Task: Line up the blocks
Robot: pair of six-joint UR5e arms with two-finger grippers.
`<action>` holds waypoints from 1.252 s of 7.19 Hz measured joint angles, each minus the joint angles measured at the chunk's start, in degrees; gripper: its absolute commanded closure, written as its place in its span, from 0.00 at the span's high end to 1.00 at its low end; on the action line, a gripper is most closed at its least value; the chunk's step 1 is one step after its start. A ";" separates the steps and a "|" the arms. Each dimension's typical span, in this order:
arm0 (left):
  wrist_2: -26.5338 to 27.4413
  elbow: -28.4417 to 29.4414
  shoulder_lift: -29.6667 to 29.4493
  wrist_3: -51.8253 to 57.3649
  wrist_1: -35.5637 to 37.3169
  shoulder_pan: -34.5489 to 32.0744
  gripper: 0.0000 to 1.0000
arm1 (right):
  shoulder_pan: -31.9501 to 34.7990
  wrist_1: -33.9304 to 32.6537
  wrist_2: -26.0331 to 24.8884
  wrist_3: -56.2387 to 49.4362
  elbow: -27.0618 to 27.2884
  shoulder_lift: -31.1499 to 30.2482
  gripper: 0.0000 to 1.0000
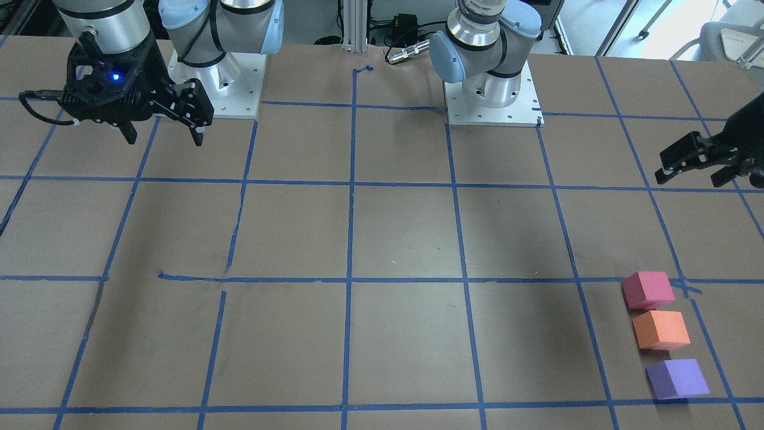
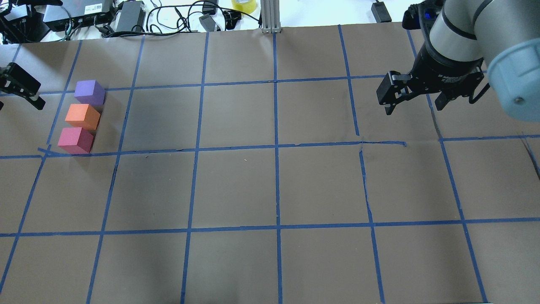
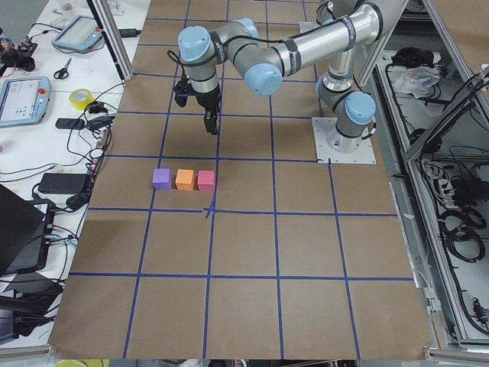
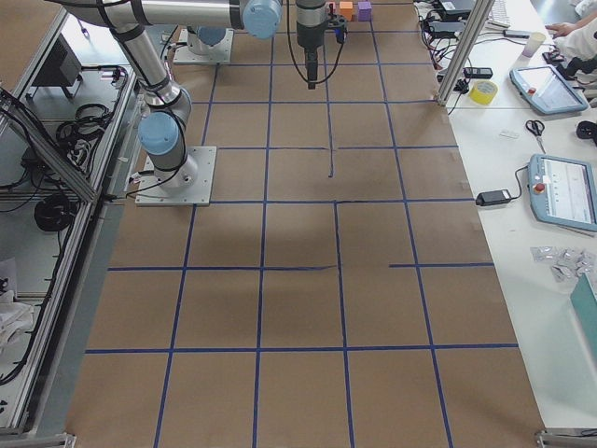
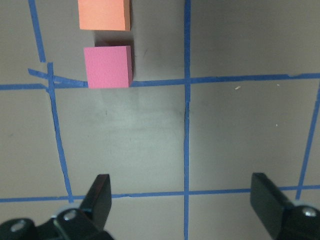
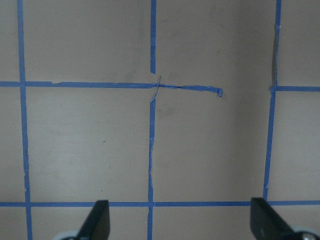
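Note:
Three cubes stand in a straight row, almost touching, on the left side of the brown table: the purple block farthest, the orange block in the middle, the pinkish-red block nearest, by a blue tape cross. The left wrist view shows the orange block and the pinkish-red block ahead of the fingers. My left gripper is open, empty, raised and apart from the row. My right gripper is open and empty, high over the table's right side.
The table is brown paper with a grid of blue tape lines. Cables, power bricks and a yellow tape roll lie beyond the far edge. The arm bases stand at the robot's side.

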 measured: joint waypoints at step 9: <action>-1.98 -0.43 1.75 -35.70 2.34 -29.86 1.00 | 0.00 0.00 0.00 0.03 0.04 0.04 1.00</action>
